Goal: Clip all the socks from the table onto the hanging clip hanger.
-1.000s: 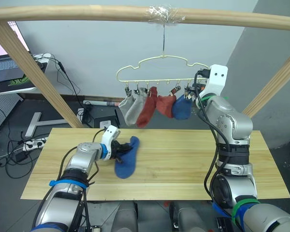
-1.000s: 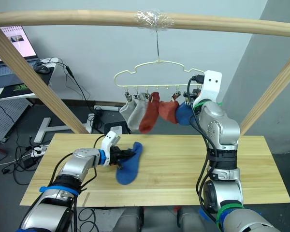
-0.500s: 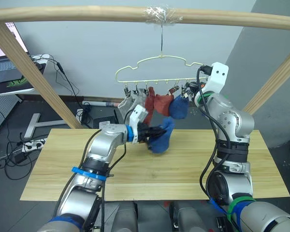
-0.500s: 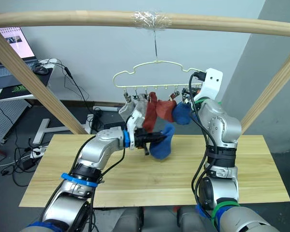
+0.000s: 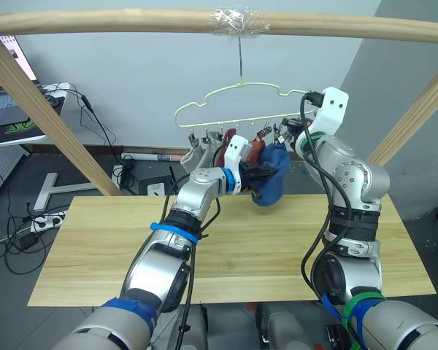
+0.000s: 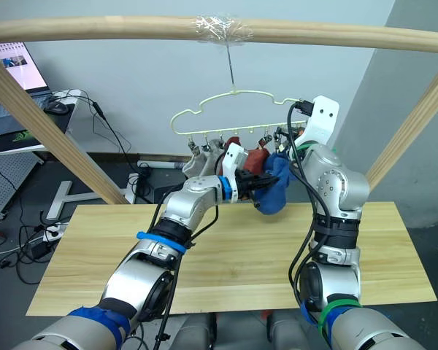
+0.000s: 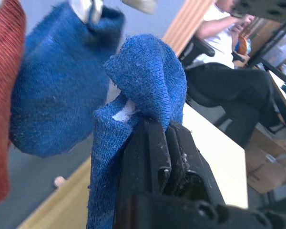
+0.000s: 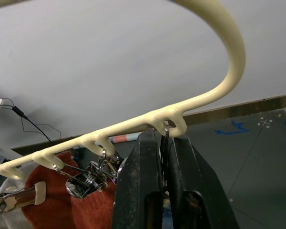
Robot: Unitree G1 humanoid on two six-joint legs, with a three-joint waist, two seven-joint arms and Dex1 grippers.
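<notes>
A lab or office: laptop desk (image 5: pixel 14 120), loose floor cables (image 5: pixel 29 219), seated person (image 7: pixel 229 71).

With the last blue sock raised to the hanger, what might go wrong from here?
The left gripper pinches the blue sock by a bunched fold, so a clip may catch too little fabric and drop it. The right gripper is shut on the clip hanger at its end loop; pushing the sock in could still swing the hanger.
</notes>
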